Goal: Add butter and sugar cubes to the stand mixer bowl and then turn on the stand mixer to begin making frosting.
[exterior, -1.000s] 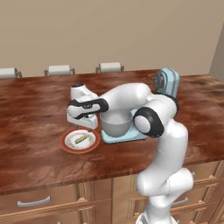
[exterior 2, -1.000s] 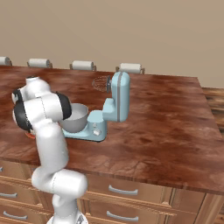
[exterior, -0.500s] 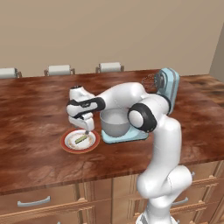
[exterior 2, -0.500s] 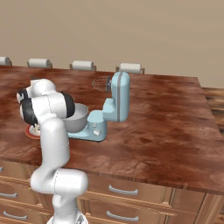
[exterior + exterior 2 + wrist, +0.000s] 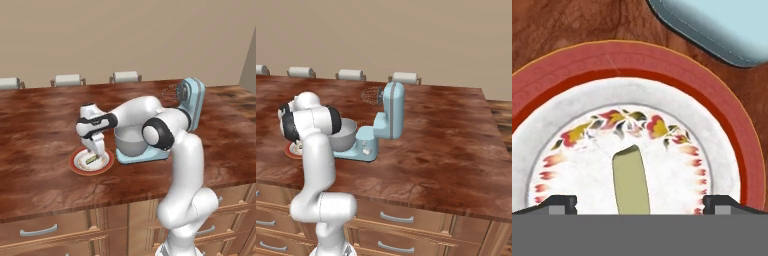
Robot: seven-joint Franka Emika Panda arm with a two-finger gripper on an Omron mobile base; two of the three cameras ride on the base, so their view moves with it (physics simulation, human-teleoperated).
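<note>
Over the red-rimmed plate, your gripper hangs spread wide, straddling the butter; lower straight, then close across its narrow sides.

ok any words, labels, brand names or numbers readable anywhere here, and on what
None can be read.
stand mixer: plain pale blue, no brand or dial marks readable.
plate: only a painted ring of red and yellow flowers, no lettering.
butter: bare stick, no wrapper print.
stand mixer bowl: plain grey metal.
drawers and counter: no labels.
</note>
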